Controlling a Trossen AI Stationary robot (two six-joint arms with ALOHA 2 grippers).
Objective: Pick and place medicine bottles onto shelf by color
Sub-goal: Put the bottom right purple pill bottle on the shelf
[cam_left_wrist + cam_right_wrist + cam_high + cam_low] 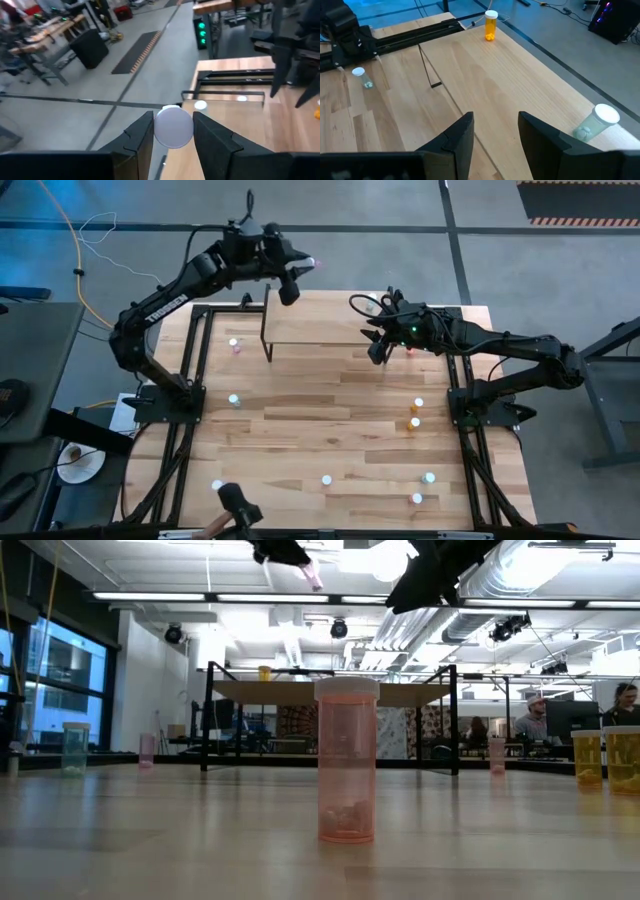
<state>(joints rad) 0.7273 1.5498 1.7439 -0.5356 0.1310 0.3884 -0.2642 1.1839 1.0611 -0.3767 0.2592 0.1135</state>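
My left gripper (303, 270) is high above the far left corner of the light-wood shelf (330, 320). It is shut on a pink bottle with a white cap (173, 127), which also shows in the low view (313, 575). My right gripper (495, 135) is open and empty, just above the shelf's right part (378, 348). An orange bottle (491, 25) stands at the shelf's far left corner. A teal bottle (597, 122) is at the shelf's far edge. Several more bottles stand on the table. My left gripper pinches the pink bottle between its two fingers (140, 137). In the wrist view the white cap (173, 127) faces the camera and hides the body. The bottle is lifted clear, high above the shelf. It is tilted, with its free end (316, 580) slanting down past the fingertips.
A pink bottle (235, 343) and a teal bottle (233, 398) stand on the table's left. An orange bottle (413, 421) stands on the right, and others (326, 478) stand near the front. Black arm frames (190, 360) run along both sides. People sit in the room beyond (535, 720).
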